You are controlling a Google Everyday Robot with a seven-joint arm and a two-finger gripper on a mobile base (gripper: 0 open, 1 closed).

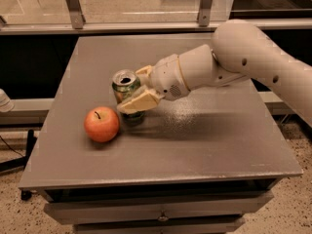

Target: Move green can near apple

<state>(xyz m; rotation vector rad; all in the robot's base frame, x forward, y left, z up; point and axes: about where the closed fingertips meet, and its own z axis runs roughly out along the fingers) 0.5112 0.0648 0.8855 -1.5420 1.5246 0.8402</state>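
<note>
The green can (pixel 125 87) stands upright on the grey table (pixel 195 140), just right of and behind the red-orange apple (pixel 101 124), a small gap between them. My gripper (pixel 136 89) reaches in from the right on the white arm, with its cream fingers (pixel 139 101) around the can's body, one in front and one behind. The can's silver top shows; its lower body is partly hidden by the front finger.
The table's front edge runs below the apple. A metal railing (pixel 73 6) and a glass barrier stand behind the table. A drawer front (pixel 161 211) shows under the tabletop. My white arm (pixel 253 62) spans the table's right side.
</note>
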